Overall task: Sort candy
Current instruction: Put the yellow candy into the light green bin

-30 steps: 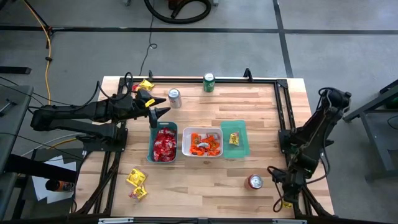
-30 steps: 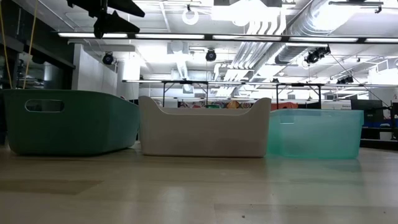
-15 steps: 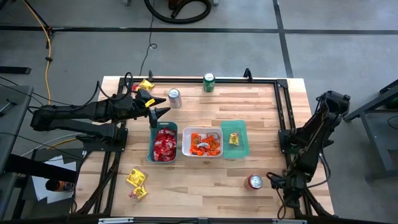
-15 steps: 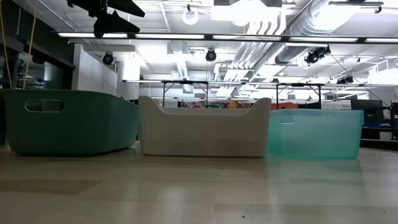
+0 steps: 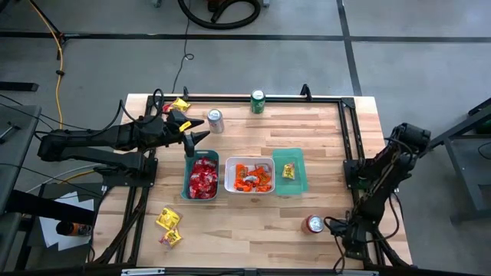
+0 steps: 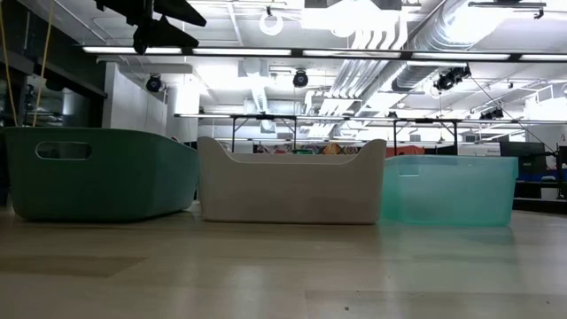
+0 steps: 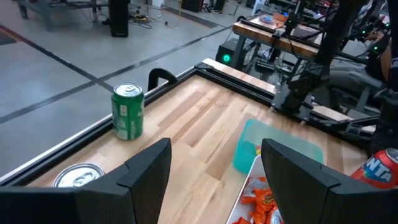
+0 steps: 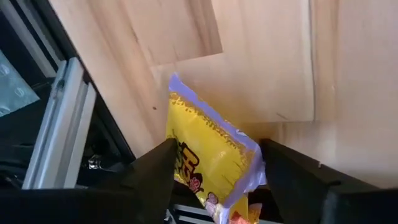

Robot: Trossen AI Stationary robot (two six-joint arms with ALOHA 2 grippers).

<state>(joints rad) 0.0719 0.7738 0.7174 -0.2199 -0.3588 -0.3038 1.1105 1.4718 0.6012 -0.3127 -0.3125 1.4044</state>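
Three trays stand side by side mid-table: a dark green one (image 5: 202,175) with red candy, a white one (image 5: 249,176) with orange candy, and a light teal one (image 5: 291,170) with a yellow packet. My left gripper (image 5: 193,139) is open and empty, in the air at the dark green tray's far end; it also shows in the left wrist view (image 7: 214,180). My right gripper (image 5: 339,230) is low at the table's near right corner. It is open, with a yellow packet (image 8: 208,152) lying on the wood between its fingers. In the high view the arm hides that packet. My right gripper's open fingers (image 8: 152,177) stand on either side of the yellow packet's near end (image 8: 217,186). Whether they touch it I cannot tell. The packet lies flat on the table beside the metal frame.
A silver can (image 5: 215,120) and a green can (image 5: 258,101) stand at the far edge. A red can (image 5: 314,224) stands close to my right gripper. Yellow packets lie at the near left (image 5: 169,225) and the far left corner (image 5: 179,105). A black frame (image 5: 349,138) runs along the table's right side.
My right arm has folded lower and its gripper has gone toward the table's near edge, into the near right corner beside the red can.
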